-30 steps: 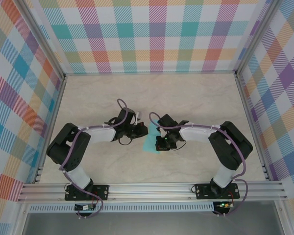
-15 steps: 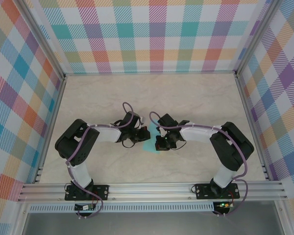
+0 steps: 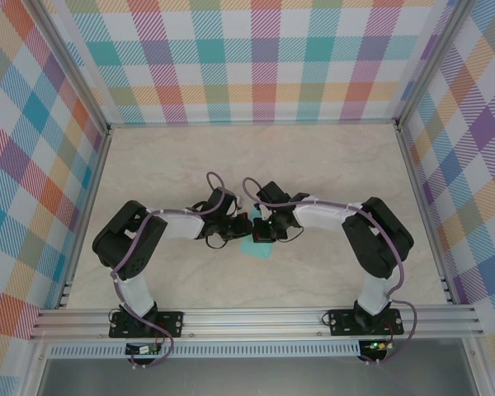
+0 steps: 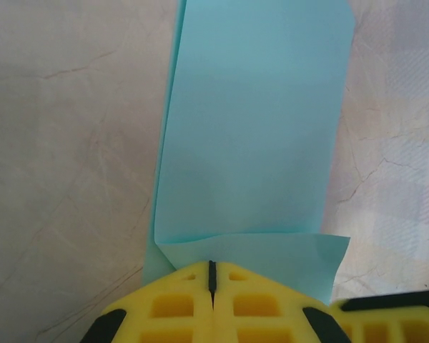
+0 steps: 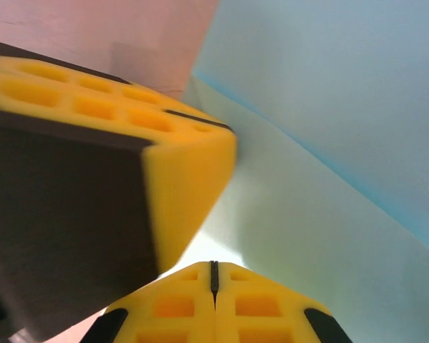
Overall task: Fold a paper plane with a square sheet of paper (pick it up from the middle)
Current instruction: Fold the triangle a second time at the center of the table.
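While the left tool and right tool, each with jaws together, rest on the folded turquoise sheet lying on the tabletop, creasing seems in hand; next calls for sliding firmly along the fold.

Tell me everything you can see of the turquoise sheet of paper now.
The sheet of paper is thin, matte, plain turquoise. It lies on the marble-look table, folded over itself: a long upper panel, with a lower layer showing along the near and left edges. The shut left gripper and right gripper sit at its near edge, seemingly pressing it.
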